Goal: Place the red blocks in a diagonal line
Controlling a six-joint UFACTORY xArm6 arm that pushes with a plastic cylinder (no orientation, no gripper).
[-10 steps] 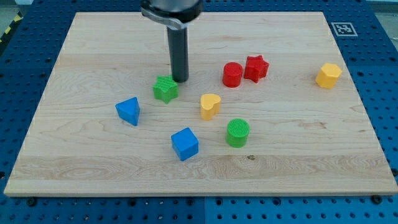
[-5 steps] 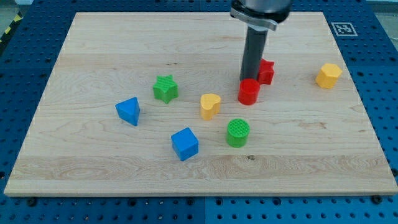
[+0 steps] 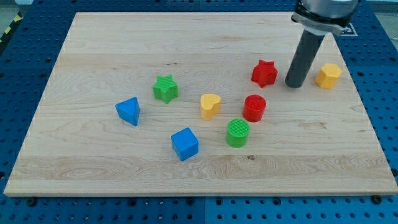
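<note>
A red star block [image 3: 264,73] lies right of the board's middle. A red cylinder [image 3: 254,107] lies below it and slightly to its left, close above the green cylinder [image 3: 237,132]. My tip [image 3: 293,85] rests on the board just to the right of the red star, between it and the yellow hexagonal block [image 3: 328,75]. It stands close to the star; I cannot tell whether they touch.
A green star [image 3: 165,88], a yellow heart [image 3: 210,106], a blue triangular block [image 3: 129,111] and a blue cube [image 3: 185,143] lie on the wooden board [image 3: 93,50]. A marker tag sits at the board's top right corner, partly behind the arm.
My tip moved from beside the green star to the right, past the red blocks. The red cylinder was pushed down and right, away from the red star. The star shifted slightly.
</note>
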